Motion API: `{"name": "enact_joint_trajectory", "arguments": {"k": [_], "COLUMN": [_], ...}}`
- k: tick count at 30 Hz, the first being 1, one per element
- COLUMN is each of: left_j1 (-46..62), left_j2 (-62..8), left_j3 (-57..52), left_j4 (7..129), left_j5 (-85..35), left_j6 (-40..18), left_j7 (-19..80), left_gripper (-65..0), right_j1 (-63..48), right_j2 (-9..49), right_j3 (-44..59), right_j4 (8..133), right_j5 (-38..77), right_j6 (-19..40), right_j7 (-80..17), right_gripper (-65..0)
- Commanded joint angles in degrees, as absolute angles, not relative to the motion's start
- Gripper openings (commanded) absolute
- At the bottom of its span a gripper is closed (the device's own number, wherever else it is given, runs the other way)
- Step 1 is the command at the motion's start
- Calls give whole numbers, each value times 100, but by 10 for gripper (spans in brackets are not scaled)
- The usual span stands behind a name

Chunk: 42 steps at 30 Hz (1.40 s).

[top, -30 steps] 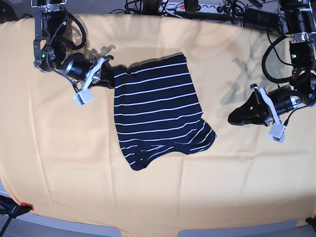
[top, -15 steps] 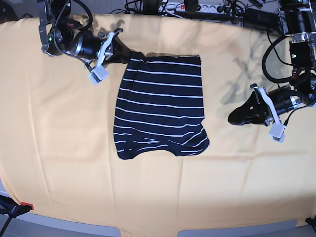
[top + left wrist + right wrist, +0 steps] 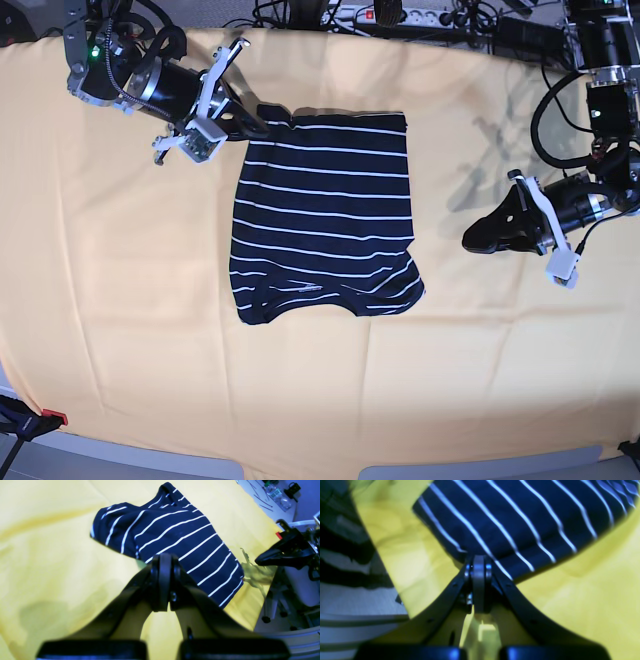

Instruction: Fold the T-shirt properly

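The T-shirt (image 3: 320, 215), dark navy with thin white stripes, lies folded into a rough rectangle in the middle of the table. Its lower hem is rumpled, with a sleeve bulging at the lower right. My right gripper (image 3: 262, 125) sits at the shirt's far left corner, shut and empty above the T-shirt's edge. In the right wrist view the closed tips (image 3: 478, 562) point at the striped cloth (image 3: 520, 517). My left gripper (image 3: 472, 240) is shut with nothing in it, well to the right of the shirt. From the left wrist camera, its tips (image 3: 163, 560) point at the T-shirt (image 3: 175, 537).
A yellow-orange cloth (image 3: 120, 330) covers the whole table. A power strip and cables (image 3: 400, 15) run along the far edge. A small red item (image 3: 55, 418) sits off the near left corner. The other arm (image 3: 282, 552) shows at the right of the left wrist view.
My right gripper dragged the shirt's corner toward the far edge, then turned. The shirt swung from tilted to square with the table. The left arm has stayed still.
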State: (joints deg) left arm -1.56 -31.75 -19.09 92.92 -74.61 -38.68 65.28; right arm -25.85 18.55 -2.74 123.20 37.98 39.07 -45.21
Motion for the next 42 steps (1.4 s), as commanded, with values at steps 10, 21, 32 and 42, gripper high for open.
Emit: {"name": "enact_joint_trajectory", "arguments": {"k": [10,21,32,42], "left_j1": [-255,-252,-34,-32], "left_j2": [-3269,-3269,-3267,-3273], "left_j3": [-1953,-1953,-1953,-1957], "left_j4": [9376,9376,9376,9376], "left_j5": [-7745,-7703,-7797,-7789], "left_j6": [-3927,-3927,-3942,-4000], "left_j7": [6475,6477,6482,6482], "left_gripper": [-650,-650,-650,-650], "right_j1": [-2344,-2604,-2464,-1806], "right_j2": [1208,1726,1579,1114], "right_j3": [-263,-250,-405,-1511], "right_j4": [11631,11627,12564,11104], "right_j5": [3710,1955,3221,2018], "right_j6": [4000,2875,3752,3854], "right_j7": [-4368,-4980,-3774,-4167], "right_gripper": [-650,-650,-650,-650]}}
